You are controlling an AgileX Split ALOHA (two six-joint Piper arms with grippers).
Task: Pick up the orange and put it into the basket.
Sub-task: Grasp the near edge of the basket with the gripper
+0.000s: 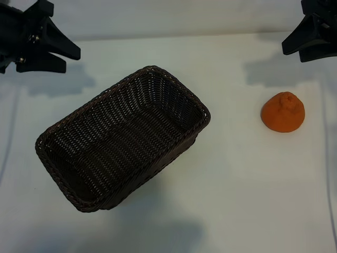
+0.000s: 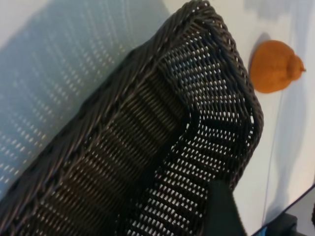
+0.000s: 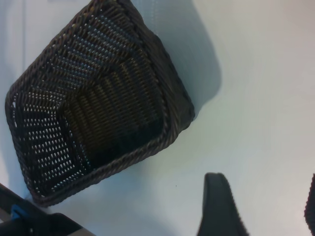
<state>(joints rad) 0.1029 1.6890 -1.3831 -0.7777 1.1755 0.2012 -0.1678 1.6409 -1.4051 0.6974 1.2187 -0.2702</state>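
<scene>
The orange [image 1: 283, 112] rests on the white table at the right, knob up, well clear of the basket [image 1: 152, 68], which lies slanted across the table's left-centre with nothing inside. My left gripper [image 1: 58, 47] hangs open at the far left corner, above and behind the basket. The left wrist view looks down over the basket's rim [image 2: 216, 29] toward the orange [image 2: 273, 66], with one of my fingers [image 2: 224, 211] at the picture's edge. My right gripper [image 1: 303, 45] hovers open at the far right corner, behind the orange. Its own view shows the open right gripper [image 3: 263, 206] over bare table beside the basket [image 3: 123, 163]; the orange is out of that view.
The white table [image 1: 237, 184] runs bare between the basket and the orange and along the near side. Part of my left arm shows at the lower left corner of the right wrist view.
</scene>
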